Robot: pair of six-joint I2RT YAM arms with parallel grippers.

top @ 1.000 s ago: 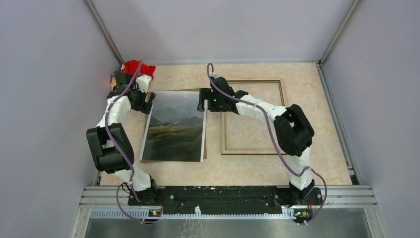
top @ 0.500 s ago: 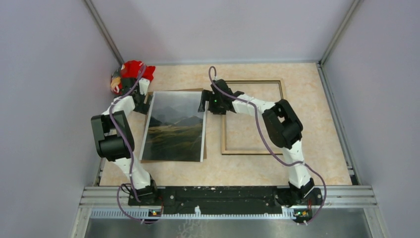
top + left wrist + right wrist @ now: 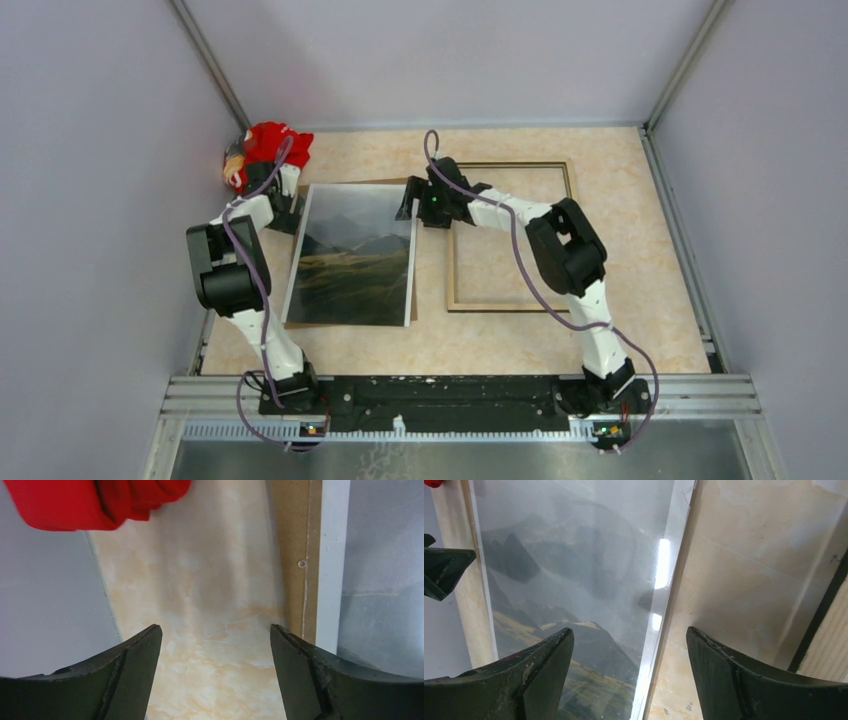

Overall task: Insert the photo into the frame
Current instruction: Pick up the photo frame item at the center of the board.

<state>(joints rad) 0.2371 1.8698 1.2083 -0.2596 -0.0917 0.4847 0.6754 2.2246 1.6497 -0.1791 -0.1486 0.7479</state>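
The photo (image 3: 355, 255) lay face up on a brown backing board (image 3: 292, 555), left of centre on the table (image 3: 600, 330). The left gripper (image 3: 216, 630), jaws wide and holding nothing, hung over bare table just left of the photo's far left corner, beside a red fabric item (image 3: 270, 145). The right gripper (image 3: 630, 632), also spread and empty, straddled the photo's right edge near its far corner. The frame (image 3: 510, 307) lay tan side up just right of the photo, the tabletop showing through its opening. Since a second earlier both elbows had swung in and the left gripper had shifted slightly; the photo and frame had not moved.
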